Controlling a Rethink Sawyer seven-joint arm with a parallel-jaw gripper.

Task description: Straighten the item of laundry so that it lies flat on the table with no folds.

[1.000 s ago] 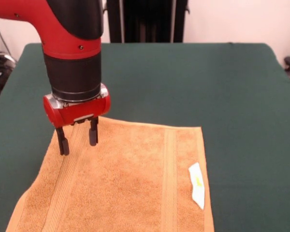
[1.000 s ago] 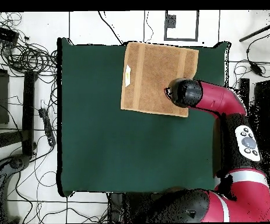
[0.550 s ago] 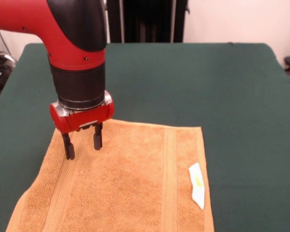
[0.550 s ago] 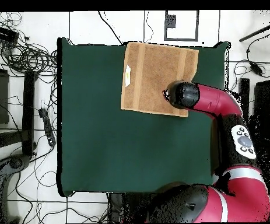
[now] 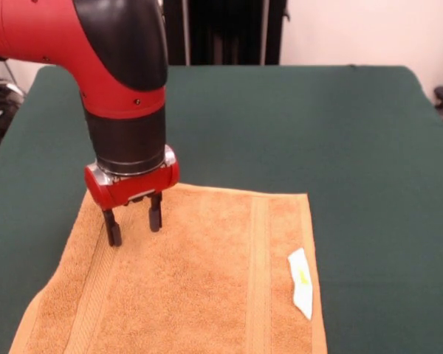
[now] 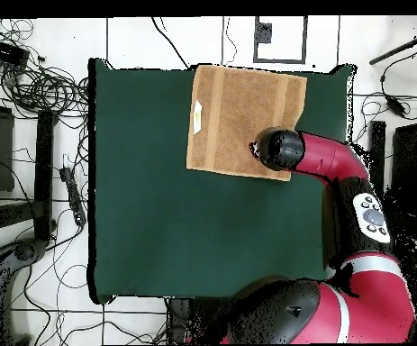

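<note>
The white care tag [image 5: 300, 283] shows a yellow mark, unreadable. The arm [image 5: 118, 88] hangs upright over the towel [image 5: 199, 280]; the gripper [image 5: 134, 220], fingers apart, points down at its 10 o'clock corner. The towel lies flat at the table's [image 5: 317, 125] 6 o'clock edge.

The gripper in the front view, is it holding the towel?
No: the gripper stands open, its two fingers apart over the flat towel, pinching nothing.
</note>
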